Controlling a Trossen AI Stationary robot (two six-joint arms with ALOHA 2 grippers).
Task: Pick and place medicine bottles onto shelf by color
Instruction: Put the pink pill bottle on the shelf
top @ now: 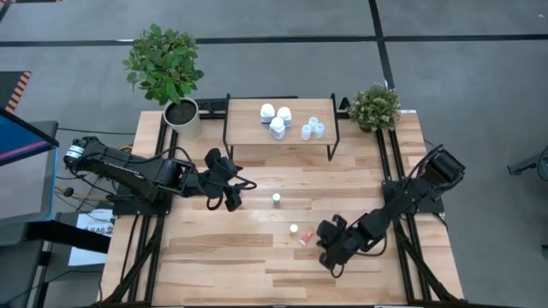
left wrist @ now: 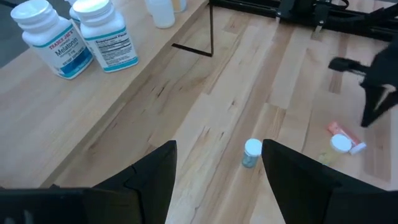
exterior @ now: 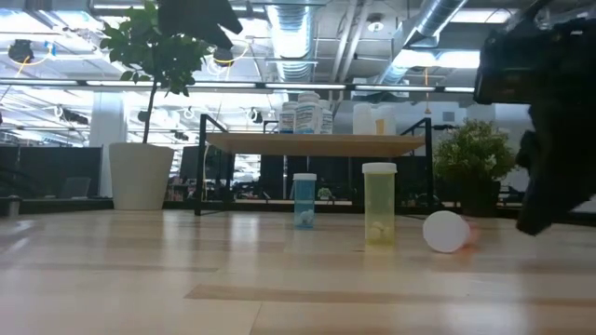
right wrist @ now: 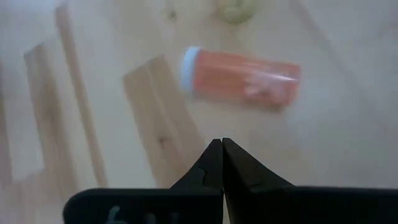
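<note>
The shelf (top: 248,128) stands at the table's far middle. Three white bottles (top: 276,118) and three pale-blue bottles (top: 312,128) stand on it. On the table, a greenish-blue bottle (top: 276,199) and a yellow bottle (top: 294,229) stand upright, and an orange bottle (top: 304,239) lies on its side. My left gripper (top: 235,182) is open and empty, left of the greenish-blue bottle (left wrist: 251,152), which shows ahead between its fingers. My right gripper (right wrist: 222,149) is shut and empty, a short way right of the lying orange bottle (right wrist: 239,76), its tips pointing at it.
A white pot with a leafy plant (top: 181,115) stands at the far left corner. A small bushy plant (top: 374,107) stands at the far right, beside the shelf. Bare tabletop (top: 223,265) lies along the near edge.
</note>
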